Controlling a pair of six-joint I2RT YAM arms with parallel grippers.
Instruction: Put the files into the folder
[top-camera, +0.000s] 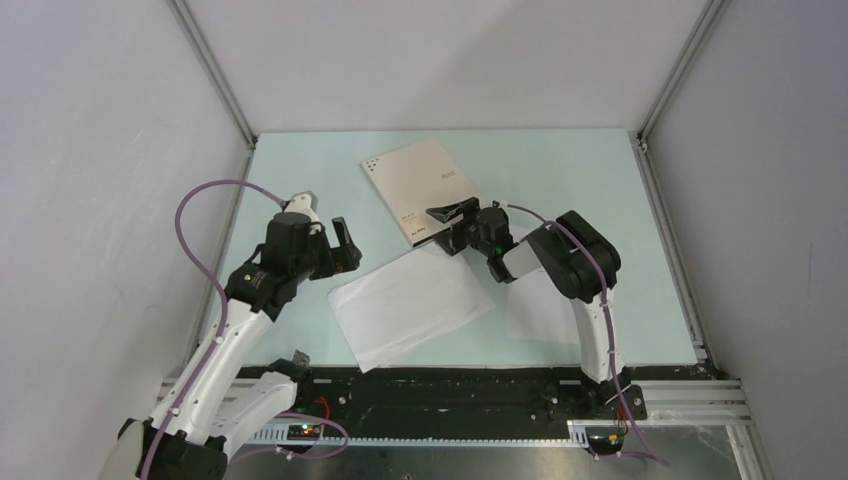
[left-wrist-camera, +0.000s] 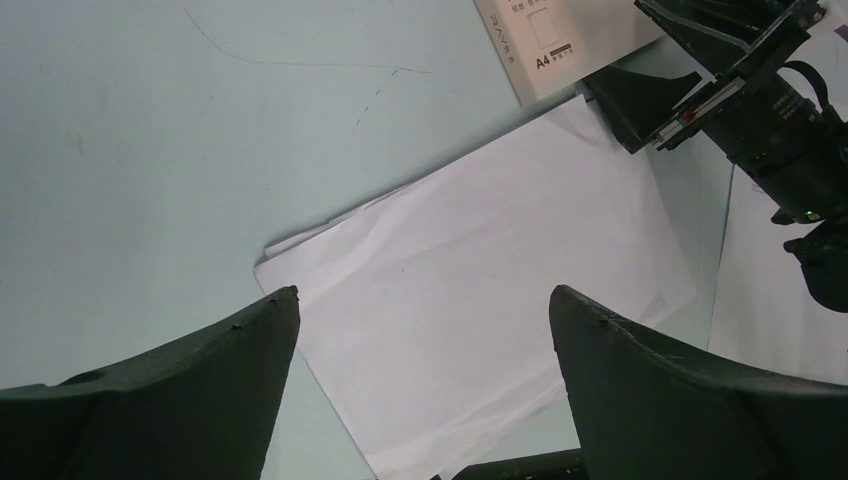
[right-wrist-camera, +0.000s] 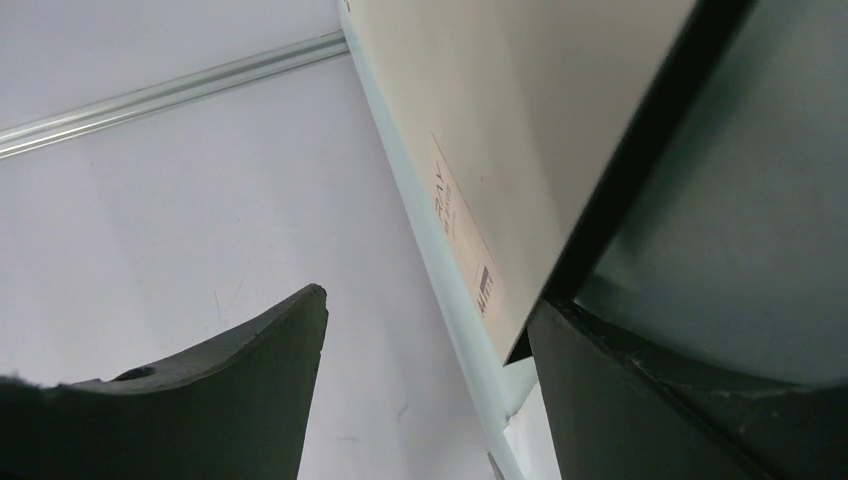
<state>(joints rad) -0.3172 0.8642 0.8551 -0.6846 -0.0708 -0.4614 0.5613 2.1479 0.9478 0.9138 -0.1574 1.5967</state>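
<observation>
The cream folder (top-camera: 420, 185) lies shut at the back middle of the table, with its label facing up (left-wrist-camera: 560, 30). My right gripper (top-camera: 452, 218) is open at its near corner, jaws straddling the edge (left-wrist-camera: 680, 70). In the right wrist view (right-wrist-camera: 430, 300) one finger (right-wrist-camera: 640, 400) touches the black edge of the folder (right-wrist-camera: 500, 120). One white file (top-camera: 410, 305) lies in front of the folder. My left gripper (top-camera: 345, 245) hovers open over its left end (left-wrist-camera: 424, 291), holding nothing. A second file (top-camera: 535, 305) lies partly under the right arm.
The pale green table (top-camera: 300, 170) is walled by grey panels on three sides, with metal rails (top-camera: 215, 70) at the corners. A black rail (top-camera: 450, 385) with cables runs along the near edge by the arm bases.
</observation>
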